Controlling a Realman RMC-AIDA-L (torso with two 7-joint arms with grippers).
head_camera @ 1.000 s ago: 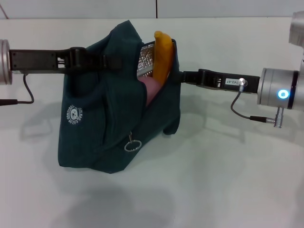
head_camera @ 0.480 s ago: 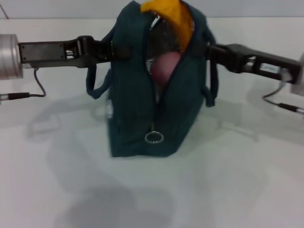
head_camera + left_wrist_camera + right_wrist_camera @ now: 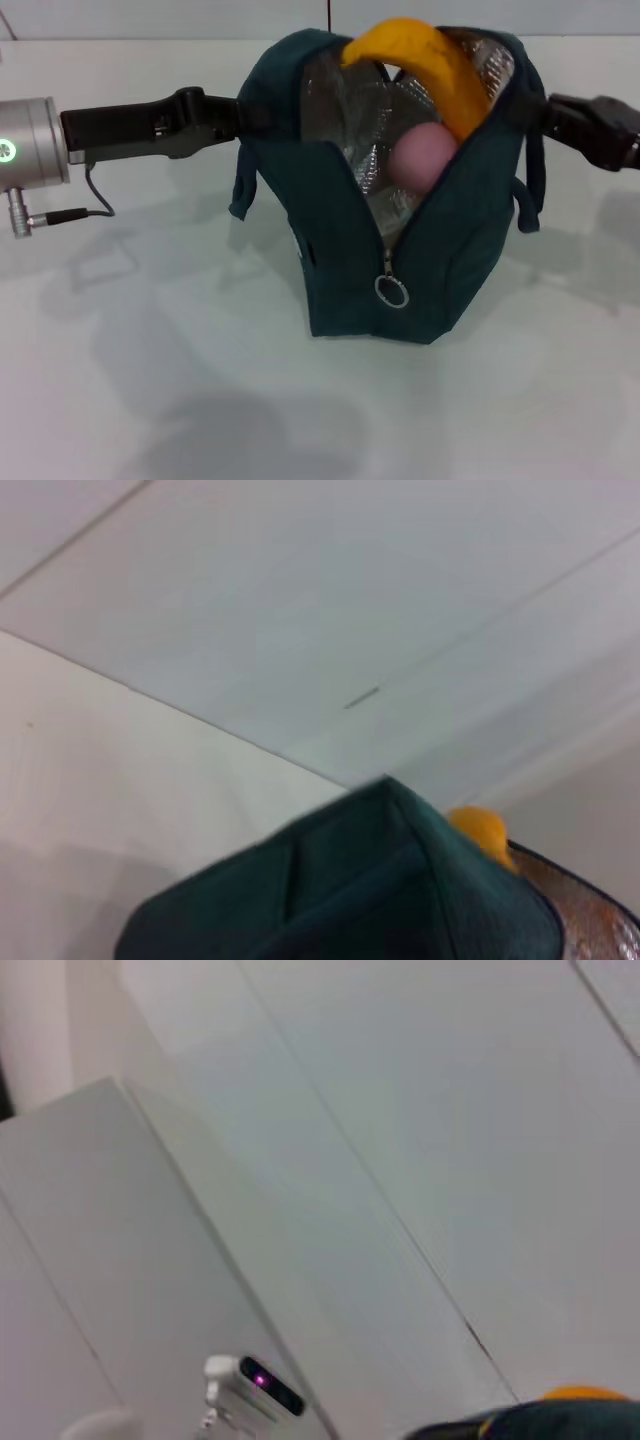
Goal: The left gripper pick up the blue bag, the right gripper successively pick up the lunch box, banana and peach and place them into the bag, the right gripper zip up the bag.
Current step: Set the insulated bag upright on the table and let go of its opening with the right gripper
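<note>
The blue bag (image 3: 350,230) stands at the table's middle with its mouth spread wide and its silver lining showing. The banana (image 3: 425,55) sticks out of the top. The peach (image 3: 420,158) lies inside below it. The lunch box is hidden. The zip's ring pull (image 3: 392,291) hangs low on the near end. My left gripper (image 3: 245,115) grips the bag's left rim. My right gripper (image 3: 540,112) holds the right rim. The left wrist view shows the bag's fabric (image 3: 380,880) and the banana's tip (image 3: 480,830).
The white table (image 3: 150,400) lies all around the bag. One loop handle (image 3: 240,190) hangs on the bag's left side, and the other (image 3: 530,190) on its right. The right wrist view shows a wall, a small lit device (image 3: 255,1385) and the bag's edge (image 3: 520,1425).
The bag has turned and shifted to the right between both grippers. Its mouth has spread wider and now faces me, so the peach and lining show more.
</note>
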